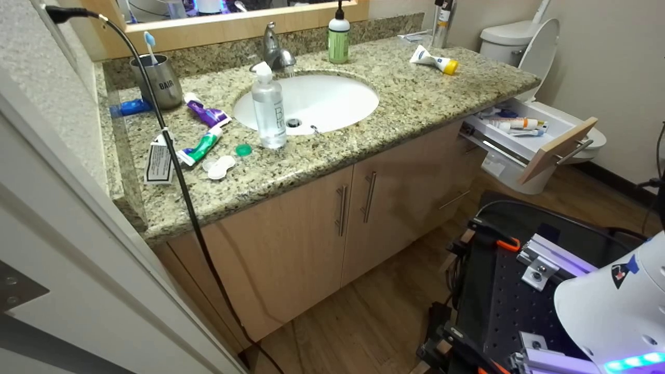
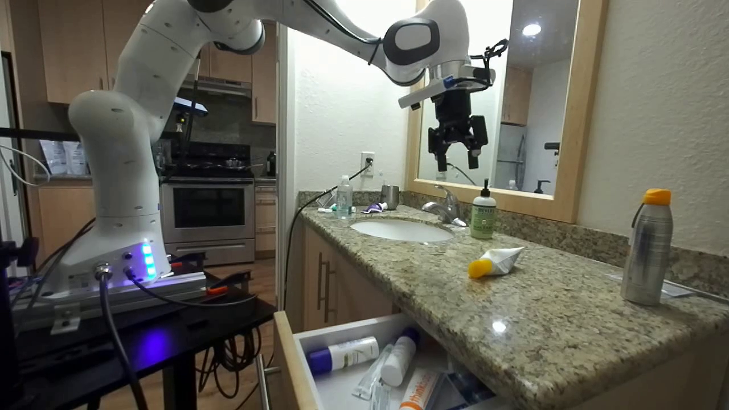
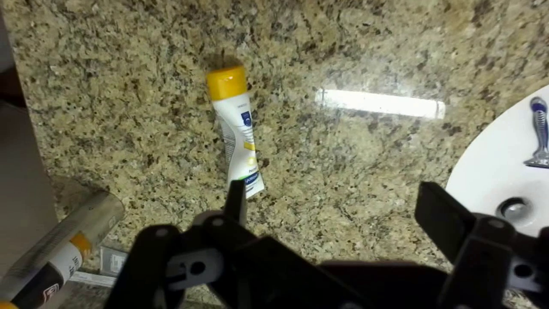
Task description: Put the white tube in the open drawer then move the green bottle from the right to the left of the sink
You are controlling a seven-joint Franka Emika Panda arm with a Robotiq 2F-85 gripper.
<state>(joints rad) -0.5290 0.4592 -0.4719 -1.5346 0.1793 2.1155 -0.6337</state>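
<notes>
The white tube [image 1: 425, 56] with a yellow cap lies on the counter right of the sink [image 1: 337, 104]. It shows in an exterior view [image 2: 504, 261] and, with a blue-green logo, in the wrist view [image 3: 240, 141]. The green bottle [image 1: 338, 44], with a dark pump top, stands upright beside the faucet; it also shows in an exterior view [image 2: 483, 219] and is out of the wrist view. The open drawer [image 1: 560, 150] juts out below the counter's end. My gripper [image 2: 458, 164] is open and empty, high above the counter; in the wrist view [image 3: 332, 189] one finger overlaps the tube's end.
A silver bottle [image 2: 649, 250] stands near the counter's far end. A clear bottle [image 1: 269, 109], a metal cup [image 1: 163, 85], purple [image 1: 205, 111] and green [image 1: 201, 146] tubes lie or stand left of the sink. A black cable [image 1: 179, 171] hangs over the counter. A razor [image 3: 540, 128] lies in the basin.
</notes>
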